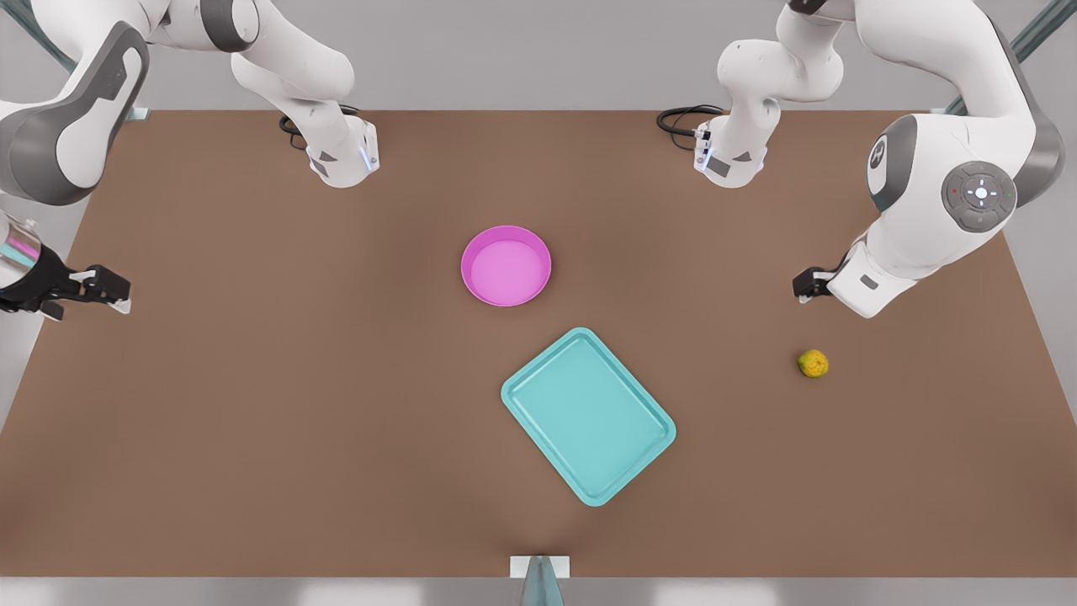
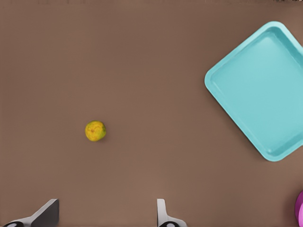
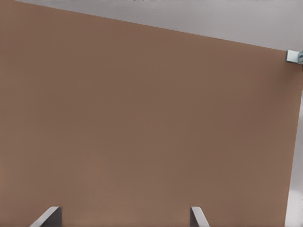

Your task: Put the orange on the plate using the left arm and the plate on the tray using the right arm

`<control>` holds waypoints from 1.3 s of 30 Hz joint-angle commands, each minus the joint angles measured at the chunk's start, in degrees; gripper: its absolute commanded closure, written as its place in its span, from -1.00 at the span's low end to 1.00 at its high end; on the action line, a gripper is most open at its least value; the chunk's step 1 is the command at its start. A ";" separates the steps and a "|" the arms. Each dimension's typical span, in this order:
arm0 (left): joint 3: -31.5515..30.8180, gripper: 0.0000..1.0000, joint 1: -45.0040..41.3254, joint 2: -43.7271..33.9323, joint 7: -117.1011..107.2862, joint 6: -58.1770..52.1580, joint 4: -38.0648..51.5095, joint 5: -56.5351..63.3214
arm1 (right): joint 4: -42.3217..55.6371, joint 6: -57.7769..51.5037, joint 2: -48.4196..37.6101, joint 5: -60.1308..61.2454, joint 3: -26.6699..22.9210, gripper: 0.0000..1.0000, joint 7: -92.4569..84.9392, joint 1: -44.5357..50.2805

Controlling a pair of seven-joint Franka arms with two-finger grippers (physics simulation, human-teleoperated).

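The small yellow-orange orange (image 1: pixel 813 364) lies alone on the brown table at the front view's right. My left gripper (image 1: pixel 806 286), a white boxy hand, hovers just behind it. In the left wrist view the orange (image 2: pixel 95 131) sits ahead of the open left gripper (image 2: pixel 104 218), whose fingers are spread wide and hold nothing. The pink plate (image 1: pixel 506 265) rests empty mid-table, and its edge shows in the left wrist view (image 2: pixel 299 208). The teal tray (image 1: pixel 588 416) (image 2: pixel 265 90) lies angled in front of it. My black right gripper (image 1: pixel 114 295) (image 3: pixel 124 218) waits open over the table's left edge.
Both arm bases (image 1: pixel 343 160) (image 1: pixel 730 160) stand at the table's back edge with black cables beside them. A small metal bracket (image 1: pixel 539 568) sits at the front edge, and another bracket (image 3: pixel 293 56) shows at a table corner. Bare tabletop separates the objects.
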 commanded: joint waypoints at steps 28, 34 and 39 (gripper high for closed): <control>0.71 -1.00 16.97 25.15 14.94 36.65 -20.53 -0.18 | -0.35 -1.97 4.44 0.88 0.19 -1.00 -4.94 -0.61; 0.62 -1.00 16.97 27.44 14.85 36.74 -20.61 -0.18 | -0.35 -1.88 4.44 0.44 0.19 -1.00 -4.94 -0.53; 0.62 -1.00 16.97 28.67 14.85 37.00 -20.53 -0.27 | -0.26 -1.79 4.44 0.00 0.19 -1.00 -4.94 -0.26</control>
